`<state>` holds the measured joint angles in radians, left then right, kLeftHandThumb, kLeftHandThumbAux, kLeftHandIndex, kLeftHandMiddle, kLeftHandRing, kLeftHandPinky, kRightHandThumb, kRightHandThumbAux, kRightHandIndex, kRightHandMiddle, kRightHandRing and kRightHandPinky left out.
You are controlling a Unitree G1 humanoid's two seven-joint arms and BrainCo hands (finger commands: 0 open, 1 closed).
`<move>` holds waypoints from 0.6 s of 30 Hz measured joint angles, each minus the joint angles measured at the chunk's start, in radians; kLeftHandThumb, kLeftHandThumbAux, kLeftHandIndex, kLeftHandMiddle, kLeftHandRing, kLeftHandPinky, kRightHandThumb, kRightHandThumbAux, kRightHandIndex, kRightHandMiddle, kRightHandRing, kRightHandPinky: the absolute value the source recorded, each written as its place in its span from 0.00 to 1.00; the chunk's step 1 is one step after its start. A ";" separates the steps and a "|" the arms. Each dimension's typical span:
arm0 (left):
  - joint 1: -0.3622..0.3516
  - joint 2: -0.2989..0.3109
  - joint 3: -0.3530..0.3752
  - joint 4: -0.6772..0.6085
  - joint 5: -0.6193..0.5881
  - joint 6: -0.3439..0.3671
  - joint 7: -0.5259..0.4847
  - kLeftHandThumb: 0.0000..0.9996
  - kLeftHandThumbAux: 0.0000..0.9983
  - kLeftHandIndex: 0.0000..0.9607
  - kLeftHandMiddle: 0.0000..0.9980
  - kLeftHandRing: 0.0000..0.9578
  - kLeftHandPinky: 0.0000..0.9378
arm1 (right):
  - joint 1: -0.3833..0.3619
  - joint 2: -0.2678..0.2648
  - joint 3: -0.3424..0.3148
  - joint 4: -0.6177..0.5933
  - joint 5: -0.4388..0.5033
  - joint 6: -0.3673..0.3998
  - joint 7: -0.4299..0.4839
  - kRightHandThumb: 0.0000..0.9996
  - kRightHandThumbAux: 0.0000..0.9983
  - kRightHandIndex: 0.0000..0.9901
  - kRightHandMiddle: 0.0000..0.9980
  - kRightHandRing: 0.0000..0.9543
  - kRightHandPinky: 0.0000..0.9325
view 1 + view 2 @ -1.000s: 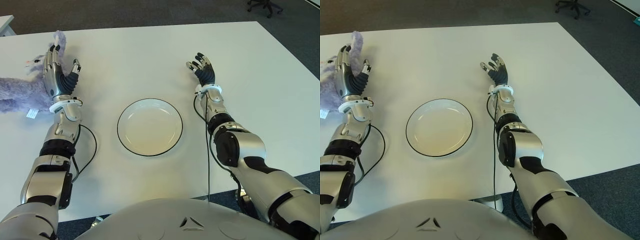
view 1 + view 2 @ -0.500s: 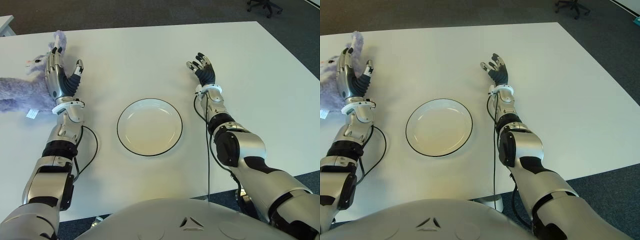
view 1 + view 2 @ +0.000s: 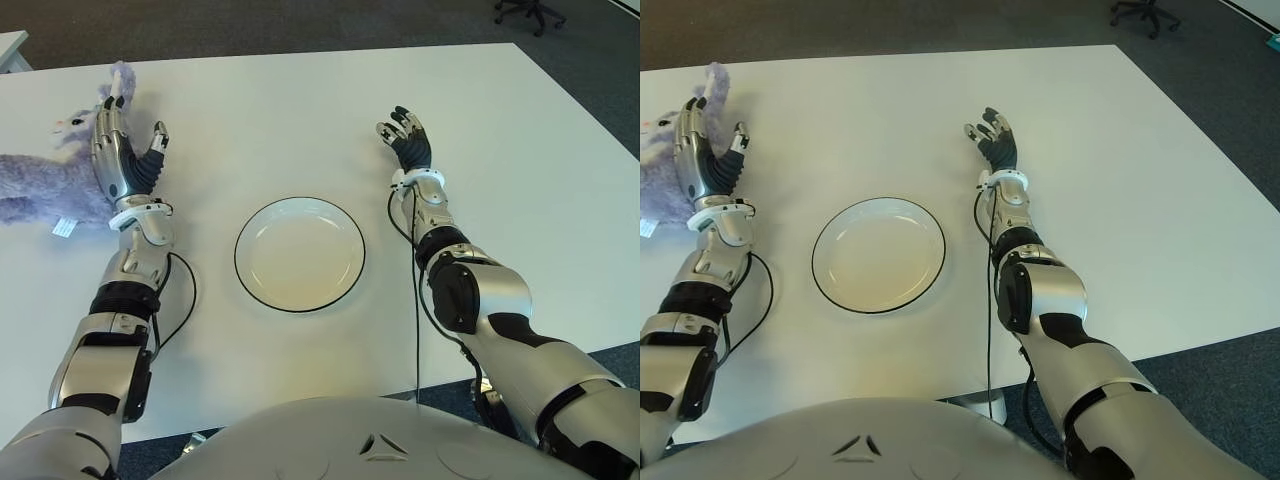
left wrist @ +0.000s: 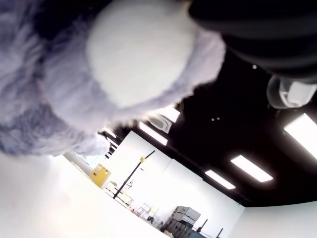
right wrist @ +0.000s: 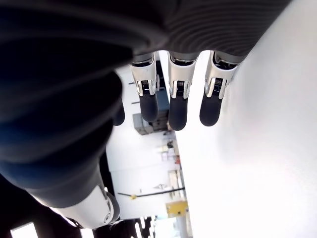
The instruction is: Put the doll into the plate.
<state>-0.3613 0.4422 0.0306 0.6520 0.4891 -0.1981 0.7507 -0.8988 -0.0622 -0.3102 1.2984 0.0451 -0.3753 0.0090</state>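
**Doll at the far left, plate bare at centre**

Nearest us on the white table (image 3: 300, 120) sits the round plate (image 3: 299, 253), white with a thin dark rim and nothing in it, between our two forearms.

Farther out on our right, we see our right hand (image 3: 408, 139) held sideways, palm inward, beyond the plate's right side, well apart from it. Its fingers (image 5: 178, 106) are extended and slightly spread, holding nothing.

On our left, our left hand (image 3: 122, 158) stands upright with the fingers stretched out and the thumb apart, grasping nothing. It shows just beside the purple plush doll (image 3: 50, 185), which lies on the table at the far left edge, well away from the plate. In the left wrist view the doll's fur (image 4: 59, 89) fills the space close against the palm; we cannot tell whether the two touch.
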 measured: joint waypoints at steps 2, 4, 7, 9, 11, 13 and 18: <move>0.002 -0.004 0.000 -0.008 0.001 0.009 0.010 0.43 0.25 0.01 0.07 0.04 0.00 | 0.001 0.000 -0.003 0.000 0.001 -0.002 0.002 0.43 0.82 0.15 0.13 0.15 0.19; 0.004 -0.007 0.000 -0.014 0.002 0.019 0.019 0.43 0.26 0.01 0.07 0.04 0.00 | 0.001 0.000 -0.005 0.000 0.001 -0.003 0.004 0.43 0.82 0.15 0.13 0.15 0.19; 0.007 -0.009 0.001 -0.023 0.002 0.033 0.029 0.43 0.26 0.03 0.06 0.03 0.00 | 0.003 0.000 -0.007 0.000 0.001 -0.006 0.007 0.42 0.82 0.14 0.13 0.15 0.19; 0.009 -0.009 0.001 -0.026 0.002 0.040 0.033 0.43 0.27 0.05 0.06 0.02 0.00 | 0.004 0.001 -0.008 0.000 0.001 -0.009 0.007 0.41 0.81 0.14 0.12 0.15 0.20; 0.010 -0.009 0.001 -0.029 0.002 0.046 0.037 0.43 0.28 0.06 0.06 0.02 0.01 | 0.004 0.001 -0.008 0.000 0.001 -0.012 0.007 0.41 0.81 0.14 0.12 0.14 0.19; 0.013 -0.009 0.002 -0.032 0.002 0.050 0.040 0.43 0.28 0.06 0.05 0.02 0.01 | 0.005 0.002 -0.008 0.000 0.000 -0.013 0.007 0.40 0.81 0.14 0.12 0.14 0.19; 0.023 -0.009 0.012 -0.043 -0.007 0.051 0.043 0.45 0.29 0.08 0.06 0.03 0.02 | 0.006 0.004 -0.008 0.000 -0.001 -0.016 0.007 0.41 0.81 0.15 0.13 0.14 0.20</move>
<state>-0.3387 0.4329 0.0422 0.6087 0.4823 -0.1472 0.7933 -0.8933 -0.0583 -0.3179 1.2983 0.0443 -0.3910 0.0160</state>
